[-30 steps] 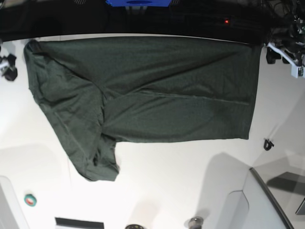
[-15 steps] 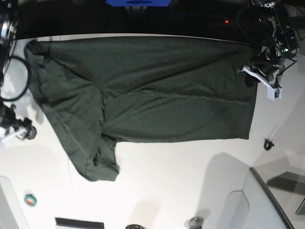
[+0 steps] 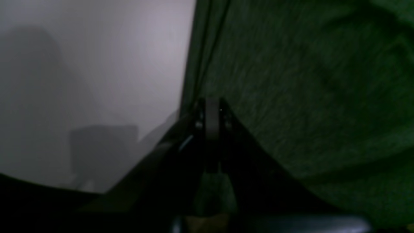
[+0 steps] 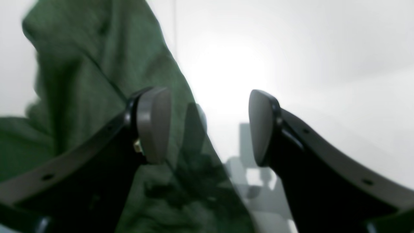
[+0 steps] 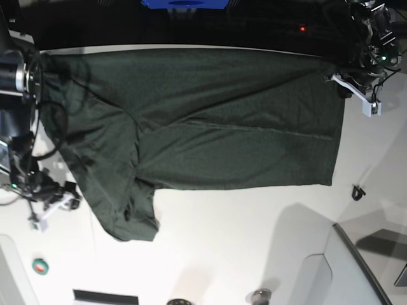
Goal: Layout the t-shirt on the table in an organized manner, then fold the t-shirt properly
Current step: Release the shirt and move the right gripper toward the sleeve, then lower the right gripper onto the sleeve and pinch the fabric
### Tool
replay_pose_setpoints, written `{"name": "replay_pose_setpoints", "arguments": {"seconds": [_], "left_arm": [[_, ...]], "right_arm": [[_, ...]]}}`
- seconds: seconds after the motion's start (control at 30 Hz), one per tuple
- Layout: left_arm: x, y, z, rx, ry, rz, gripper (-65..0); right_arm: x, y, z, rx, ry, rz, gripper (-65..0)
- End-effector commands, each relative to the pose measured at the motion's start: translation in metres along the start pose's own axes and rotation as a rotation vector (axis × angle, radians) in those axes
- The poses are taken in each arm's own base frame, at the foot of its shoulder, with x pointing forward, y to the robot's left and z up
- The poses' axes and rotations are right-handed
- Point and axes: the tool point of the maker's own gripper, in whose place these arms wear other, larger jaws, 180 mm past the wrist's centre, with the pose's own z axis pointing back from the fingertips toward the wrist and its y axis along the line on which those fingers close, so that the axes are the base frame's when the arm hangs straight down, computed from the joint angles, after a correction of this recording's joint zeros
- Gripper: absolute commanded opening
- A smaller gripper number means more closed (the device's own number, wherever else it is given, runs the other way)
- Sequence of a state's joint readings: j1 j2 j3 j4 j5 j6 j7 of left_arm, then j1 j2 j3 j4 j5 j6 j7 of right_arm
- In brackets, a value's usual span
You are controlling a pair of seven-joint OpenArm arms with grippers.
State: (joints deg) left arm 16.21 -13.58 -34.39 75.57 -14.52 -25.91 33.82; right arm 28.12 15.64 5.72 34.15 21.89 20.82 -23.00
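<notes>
T-shirt (image 5: 203, 127) lay spread across the far half of the table (image 5: 254, 235), mostly flat, though its sleeve end at about eight o'clock in the base view hung bunched and skewed toward me. I judged we were at the laying-out step, with no fold begun. My left gripper (image 3: 212, 111) sat at the shirt's two o'clock corner in the base view, its jaws pressed together; in the left wrist view the closed tips lay right on the hem edge where green cloth met white tabletop, so I took it to be pinching that edge, though the blur kept me from seeing fabric between the tips. My right gripper (image 4: 208, 126) hovered at eight o'clock by the rumpled sleeve, jaws spread apart with nothing between them; in its wrist view the cloth edge ran under the left fingertip (image 4: 153, 124) while the other stood over bare table. The next move, as I read it, called for bringing the right gripper down to close on that sleeve edge, then drawing both ends apart to flatten the garment, gently, since the soft fabric would likely slip or bunch.
</notes>
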Motion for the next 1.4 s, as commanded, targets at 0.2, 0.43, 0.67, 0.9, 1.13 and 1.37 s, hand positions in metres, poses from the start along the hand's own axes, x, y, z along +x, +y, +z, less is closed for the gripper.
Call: {"name": "replay_pose_setpoints", "arguments": {"seconds": [0.2, 0.43, 0.67, 0.9, 1.13, 1.37], "left_arm": [[0.010, 0.010, 0.001, 0.013, -0.044, -0.010, -65.0], [0.010, 0.010, 0.001, 0.013, -0.044, -0.010, -65.0], [0.011, 0.011, 0.002, 0.014, -0.043, -0.012, -65.0], [0.010, 0.014, 0.002, 0.019, -0.037, -0.014, -65.0], [0.006, 0.020, -0.002, 0.024, -0.021, -0.002, -65.0], [0.010, 0.020, -0.002, 0.023, -0.029, 0.000, -65.0]], "right_arm": [[0.010, 0.018, -0.009, 0.028, -0.042, 0.029, -29.0], [-0.021, 0.012, -0.022, 0.009, -0.015, 0.015, -29.0], [-0.011, 0.009, -0.020, 0.008, -0.047, 0.010, -29.3], [0.018, 0.019, -0.008, 0.027, -0.099, 0.082, -29.3], [0.026, 0.027, -0.005, 0.043, -0.109, 0.114, -29.1], [0.058, 0.089, 0.017, 0.130, -0.168, 0.233, -29.0]]}}
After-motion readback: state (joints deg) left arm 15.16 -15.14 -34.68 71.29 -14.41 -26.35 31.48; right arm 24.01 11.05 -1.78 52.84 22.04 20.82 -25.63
